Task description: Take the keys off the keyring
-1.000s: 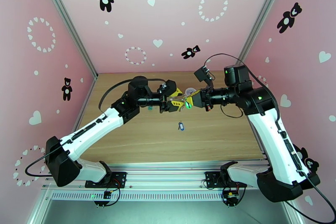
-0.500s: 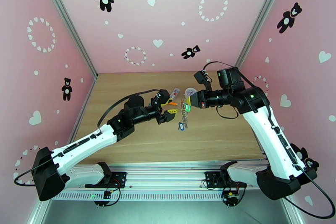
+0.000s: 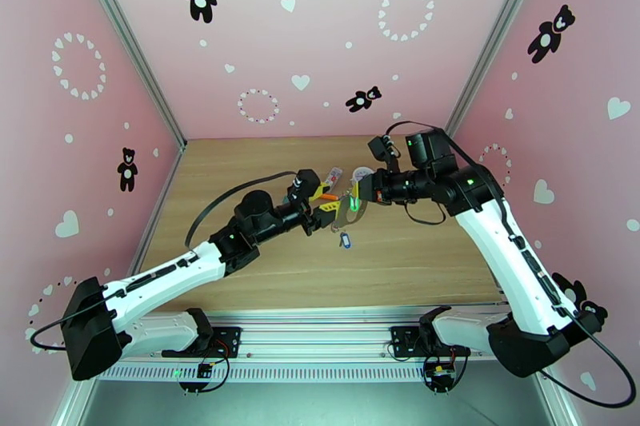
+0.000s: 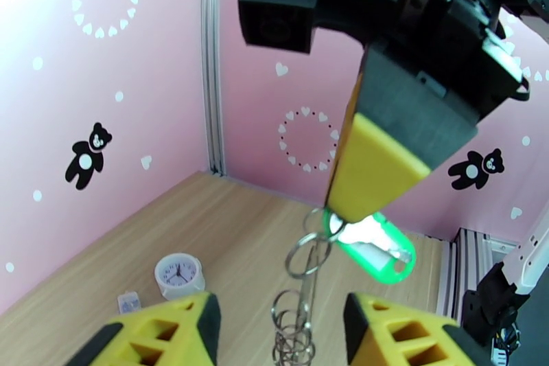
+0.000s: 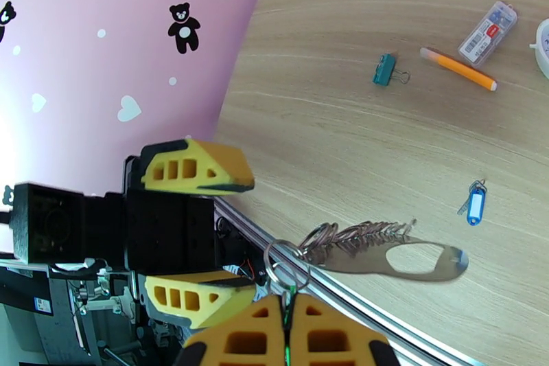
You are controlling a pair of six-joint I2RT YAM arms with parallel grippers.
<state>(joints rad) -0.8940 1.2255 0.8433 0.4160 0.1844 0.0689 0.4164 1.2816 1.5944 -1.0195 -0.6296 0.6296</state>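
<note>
I have my right gripper (image 5: 287, 300) clamped on the keyring (image 5: 357, 234) mid-frame (green key (image 4: 377, 247) at its tip). My left gripper (image 4: 278, 311) stands apart around it; the blue key (image 3: 345, 240) lies on the table (image 3: 416, 260) just below.

White-shelled left arm (image 3: 168, 272) at 8 o'clock, right arm (image 3: 504, 244) at 4; black joints, looping black cables, green lights, yellow hollowed fingers (image 4: 405, 329).

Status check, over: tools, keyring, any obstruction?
Right tool shut on keyring, green key attached. Left tool open, facing its hanging end. Blue key off, on table. Nothing obstructing.
</note>
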